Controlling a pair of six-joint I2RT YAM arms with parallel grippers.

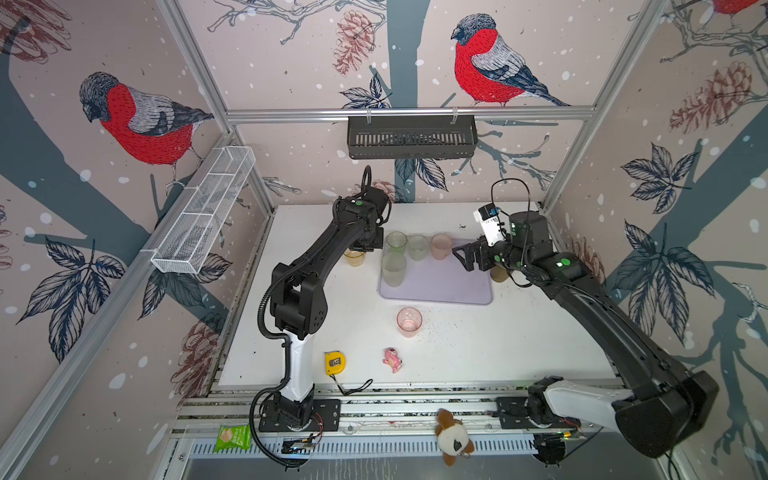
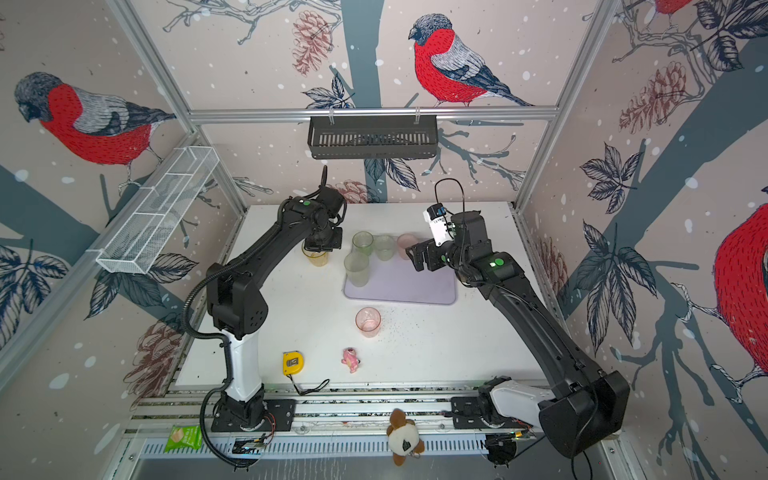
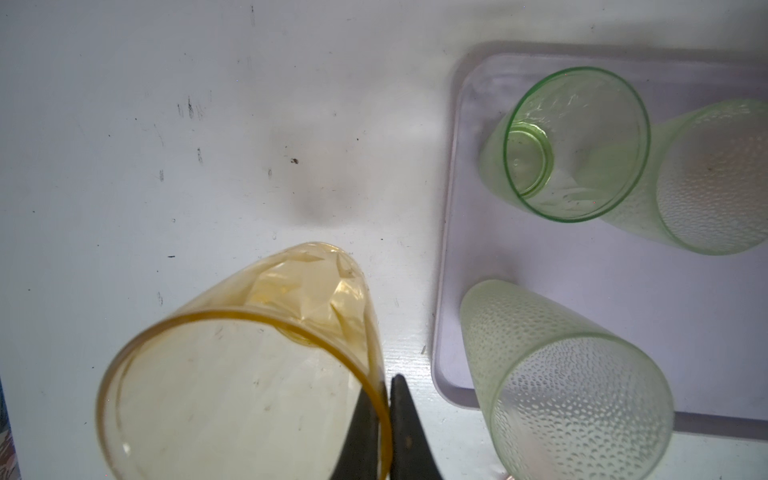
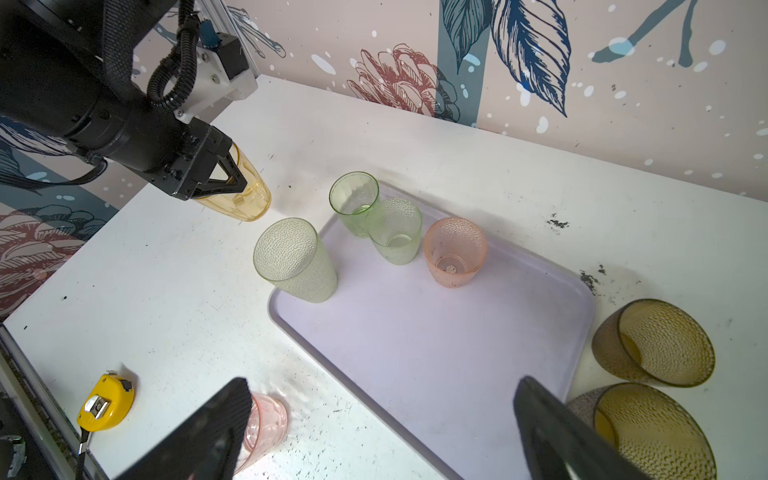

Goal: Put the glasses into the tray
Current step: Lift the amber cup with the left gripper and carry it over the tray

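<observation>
The lavender tray [image 1: 440, 291] [image 4: 436, 353] lies at the table's back middle. Along its far and left sides stand a clear green glass [image 1: 396, 242], two frosted whitish-green ones [image 1: 417, 247] [image 1: 393, 269] and a pink one [image 1: 441, 246]. My left gripper [image 3: 384, 386] [image 4: 239, 176] is shut on the rim of an amber-yellow glass [image 3: 249, 365] [image 1: 354, 257], tilted just left of the tray. My right gripper [image 4: 382, 386] [image 1: 463, 255] hangs open and holds nothing above the tray's right side. Two brown glasses [image 4: 654, 343] [image 4: 648, 432] sit right of the tray. Another pink glass [image 1: 409, 321] stands in front of it.
A yellow tape measure [image 1: 335, 363] and a small pink toy [image 1: 392, 359] lie near the front edge. A black slotted basket [image 1: 411, 137] hangs on the back wall, a white wire basket [image 1: 208, 208] on the left wall. A plush toy [image 1: 453, 436] sits on the front rail.
</observation>
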